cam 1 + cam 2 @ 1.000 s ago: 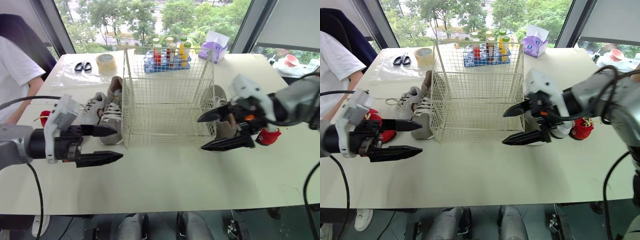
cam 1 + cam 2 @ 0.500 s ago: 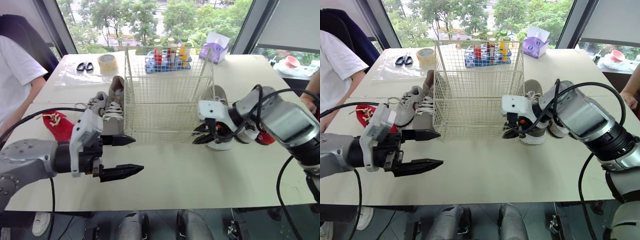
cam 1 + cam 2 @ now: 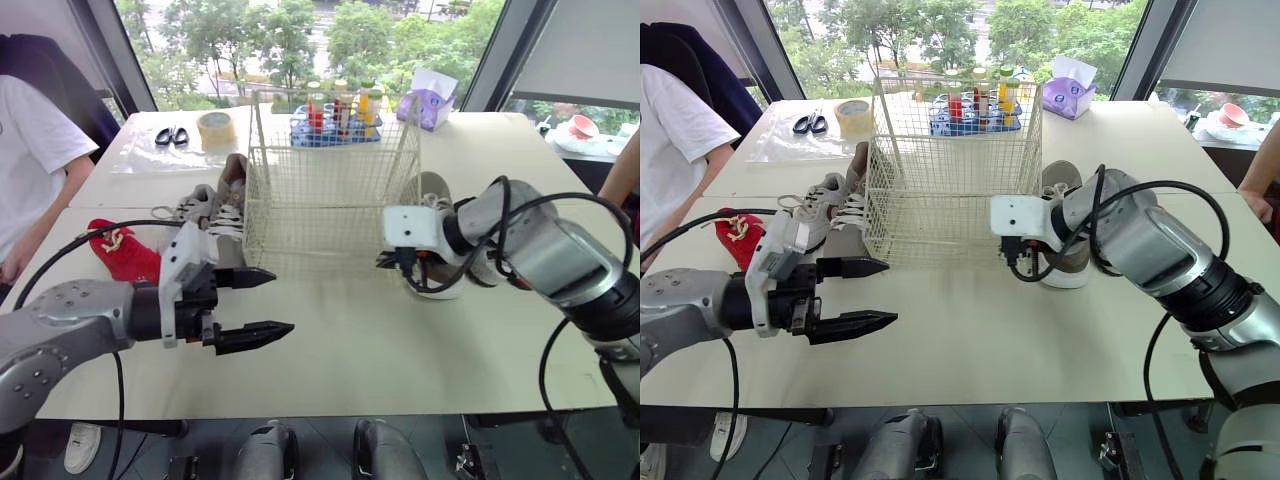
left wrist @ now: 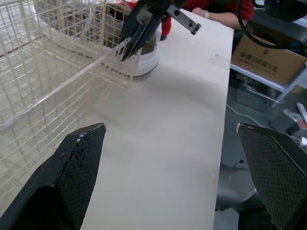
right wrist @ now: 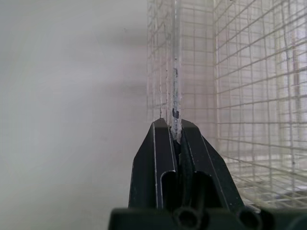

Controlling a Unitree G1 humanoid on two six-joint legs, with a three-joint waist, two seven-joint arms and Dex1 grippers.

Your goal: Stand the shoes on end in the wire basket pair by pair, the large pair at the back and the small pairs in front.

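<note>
Cream wire basket (image 3: 335, 190) stands toward the white table's (image 3: 400, 350) far edge, with the black right gripper (image 5: 175, 125) clamped on its near right corner wire. Grey laced sneakers (image 3: 225, 215) lie beside its left wall, the left gripper (image 3: 281, 301) nearby, fingers wide apart.

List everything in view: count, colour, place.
basket: one, white wire, table centre.
shoes: several, grey and white, flanking basket.
red shoe: one in plain sight, red, left of those.
scissors: one, black, far left.
tape: one, tan, beside scissors.
bottles: several, mixed caps, blue rack behind basket.
tissue box: one, purple, far right.
people: two, one in white shirt, table's left, one in red, table's right.
left claw: one, black, open, before left shoes.
right claw: one, black, shut on basket's front right corner.
</note>
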